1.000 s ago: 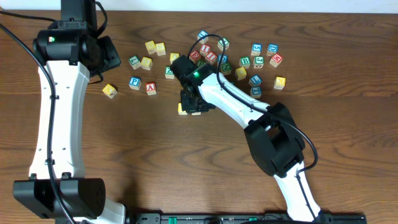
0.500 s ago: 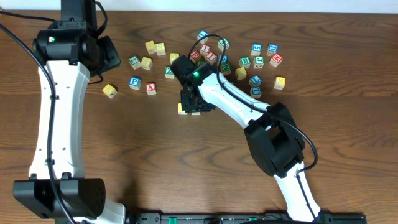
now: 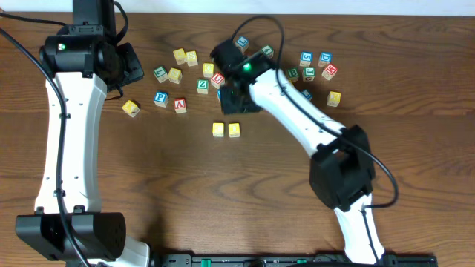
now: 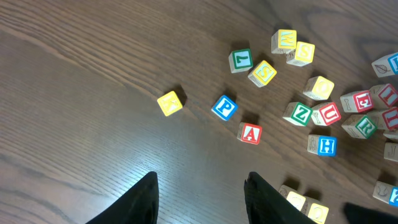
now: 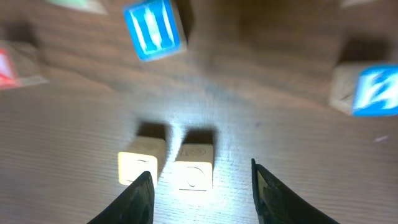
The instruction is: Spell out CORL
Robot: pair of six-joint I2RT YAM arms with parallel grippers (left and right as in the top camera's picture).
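Two plain yellowish cubes (image 3: 217, 129) (image 3: 234, 129) stand side by side on the wood, touching nothing else. The right wrist view shows them from above, the left cube (image 5: 142, 167) and the right cube (image 5: 194, 168). My right gripper (image 5: 200, 171) hangs open above them, holding nothing; in the overhead view the right gripper (image 3: 238, 101) is just behind the pair. A white cube with a green R (image 4: 364, 125) lies in the pile. The green L cube lies behind the blue P. My left gripper (image 4: 200, 177) is open and empty, high over bare wood.
Loose letter cubes are scattered along the back: a yellow cube (image 3: 130, 108), blue P (image 3: 160, 98), red A (image 3: 179, 104), green Z (image 3: 202, 86), blue H (image 5: 155, 28), and several more to the right (image 3: 318, 67). The right arm covers part of the pile.
The right gripper opened, left the second yellowish cube beside the first, and drew back toward the pile. The left arm has not moved.
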